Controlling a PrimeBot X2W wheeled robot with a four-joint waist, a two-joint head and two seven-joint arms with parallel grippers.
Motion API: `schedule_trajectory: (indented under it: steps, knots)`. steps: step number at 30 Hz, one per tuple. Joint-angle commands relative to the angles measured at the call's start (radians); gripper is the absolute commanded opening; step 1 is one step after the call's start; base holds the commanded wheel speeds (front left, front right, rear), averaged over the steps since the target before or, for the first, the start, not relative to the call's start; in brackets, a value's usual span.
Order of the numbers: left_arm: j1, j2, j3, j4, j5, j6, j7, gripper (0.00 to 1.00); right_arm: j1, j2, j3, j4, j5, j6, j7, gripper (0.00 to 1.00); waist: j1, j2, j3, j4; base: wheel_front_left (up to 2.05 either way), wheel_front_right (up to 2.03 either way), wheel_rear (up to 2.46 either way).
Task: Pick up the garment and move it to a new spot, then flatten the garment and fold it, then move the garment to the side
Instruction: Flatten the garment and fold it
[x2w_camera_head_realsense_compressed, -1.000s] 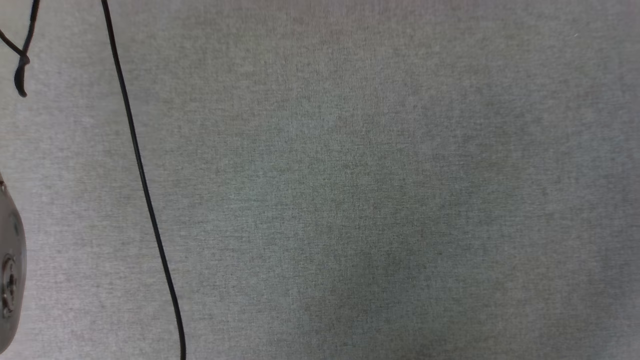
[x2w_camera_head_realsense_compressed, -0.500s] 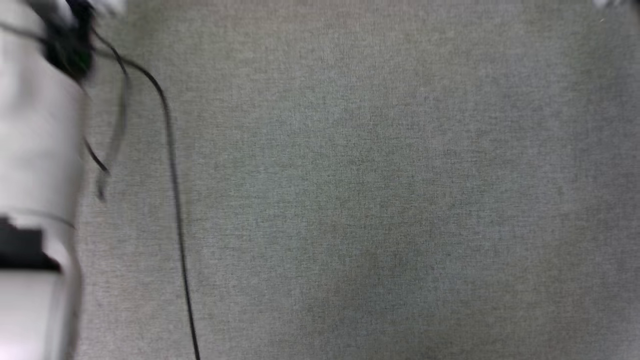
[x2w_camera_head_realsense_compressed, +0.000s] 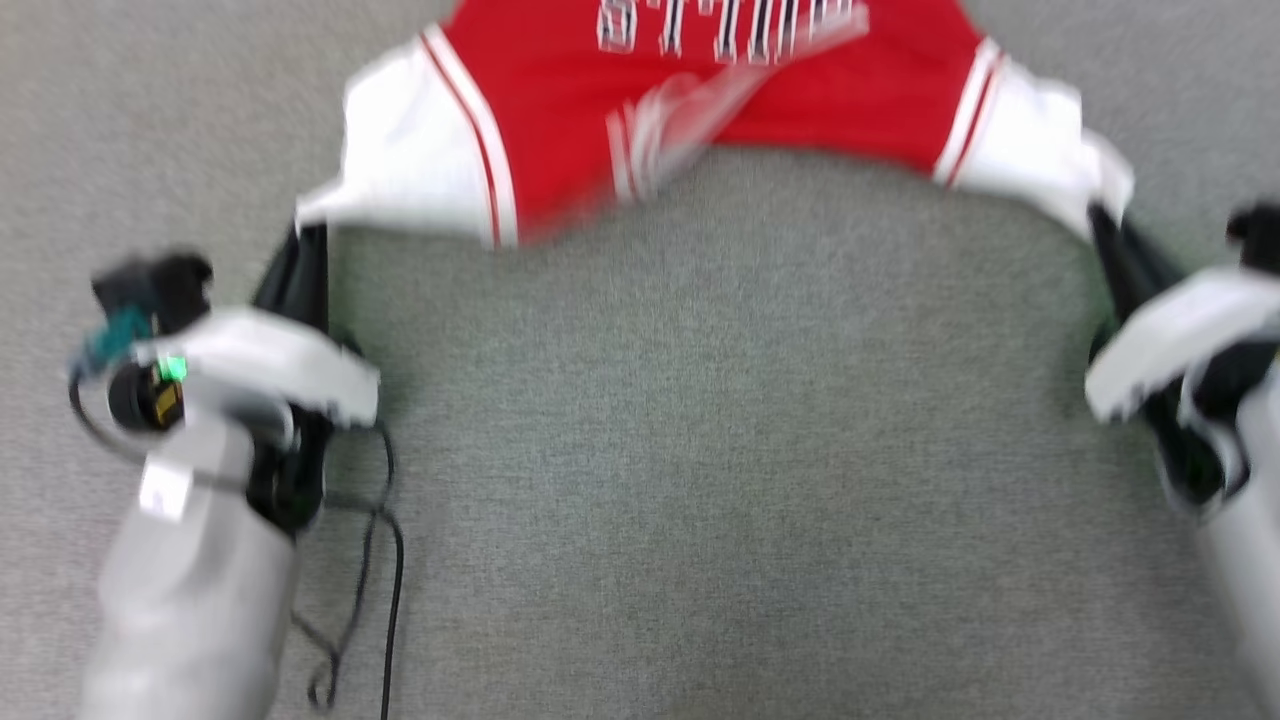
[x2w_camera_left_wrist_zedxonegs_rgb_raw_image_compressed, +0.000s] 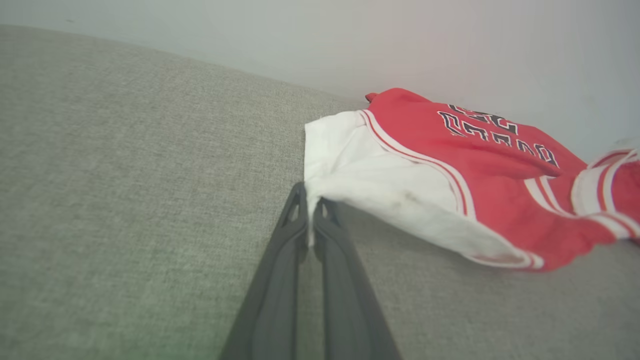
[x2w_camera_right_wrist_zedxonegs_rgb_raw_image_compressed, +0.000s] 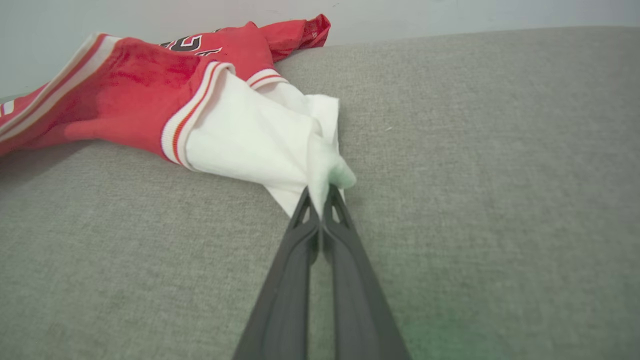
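The garment (x2w_camera_head_realsense_compressed: 560, 110) is a red jersey with white sleeves and striped trim, stretched across the top of the head view over the grey fabric surface (x2w_camera_head_realsense_compressed: 700, 450). My left gripper (x2w_camera_head_realsense_compressed: 305, 232) is shut on the tip of the left white sleeve (x2w_camera_left_wrist_zedxonegs_rgb_raw_image_compressed: 350, 165). In the left wrist view the two dark fingers (x2w_camera_left_wrist_zedxonegs_rgb_raw_image_compressed: 280, 280) pinch that sleeve at my left gripper (x2w_camera_left_wrist_zedxonegs_rgb_raw_image_compressed: 311, 202). My right gripper (x2w_camera_head_realsense_compressed: 1100, 222) is shut on the right white sleeve (x2w_camera_right_wrist_zedxonegs_rgb_raw_image_compressed: 250, 140), pinched between the tips of my right gripper (x2w_camera_right_wrist_zedxonegs_rgb_raw_image_compressed: 318, 196). The shirt's lower part is out of the head view.
A black cable (x2w_camera_head_realsense_compressed: 385, 560) trails beside my left forearm (x2w_camera_head_realsense_compressed: 190, 580) at the lower left. My right forearm (x2w_camera_head_realsense_compressed: 1240, 560) fills the lower right edge. A pale wall (x2w_camera_left_wrist_zedxonegs_rgb_raw_image_compressed: 350, 40) rises behind the grey surface.
The head camera has not moved. Both grippers and the stretched garment have come into the head view; one second ago it held grey fabric and a cable.
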Motion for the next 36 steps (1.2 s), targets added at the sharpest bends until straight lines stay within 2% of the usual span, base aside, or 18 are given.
schedule_trajectory:
  steps: [1,6,12,18,22,26,29,30,33,36]
  knots:
    - [0.077,-0.002,0.023,-0.047,0.013,0.011,-0.007,0.00,0.078,0.000,-0.017,-0.030,0.008,-0.001,0.006,0.00,0.0001,0.0000,-0.062,0.001,0.00,0.00,0.00]
    - [0.269,-0.009,0.073,-0.168,0.037,0.053,-0.006,0.00,0.260,0.022,-0.080,-0.110,0.014,-0.001,0.026,0.00,0.0001,0.0000,-0.145,0.000,0.00,0.00,0.00]
    - [0.453,-0.018,0.085,-0.263,0.054,0.089,-0.006,0.00,0.433,0.053,-0.156,-0.181,-0.003,-0.001,0.060,0.00,0.0001,0.0000,-0.223,0.002,0.00,0.00,0.00]
    - [0.642,-0.017,0.087,-0.347,0.047,0.131,0.012,0.00,0.632,0.104,-0.253,-0.258,-0.040,-0.001,0.117,0.00,0.0001,0.0000,-0.315,0.019,0.00,0.00,0.00]
    - [0.775,-0.020,0.074,-0.412,0.039,0.156,0.044,0.00,0.784,0.164,-0.326,-0.327,-0.074,-0.001,0.171,0.00,0.0001,0.0000,-0.384,0.037,0.00,0.00,0.00]
    - [0.854,-0.013,0.067,-0.459,0.035,0.170,0.070,0.00,0.891,0.209,-0.366,-0.399,-0.118,-0.001,0.217,0.00,0.0001,0.0000,-0.428,0.050,0.00,0.00,0.00]
    - [0.882,-0.013,0.060,-0.486,0.037,0.174,0.080,0.00,0.935,0.214,-0.371,-0.436,-0.159,-0.001,0.245,0.01,0.0001,0.0000,-0.440,0.057,0.00,0.00,0.00]
    - [0.891,-0.011,0.054,-0.501,0.042,0.175,0.083,0.00,0.949,0.220,-0.369,-0.456,-0.169,-0.001,0.257,0.19,0.0001,0.0000,-0.443,0.059,0.00,0.00,0.00]
    - [0.898,-0.015,0.033,-0.541,0.050,0.174,0.095,0.00,0.961,0.228,-0.366,-0.515,-0.200,-0.001,0.261,0.99,0.0001,0.0000,-0.444,0.063,0.00,0.00,0.00]
    - [0.886,-0.026,0.018,-0.571,0.050,0.172,0.102,0.00,0.930,0.233,-0.363,-0.559,-0.211,-0.001,0.242,1.00,0.0001,0.0000,-0.441,0.065,0.00,0.00,0.00]
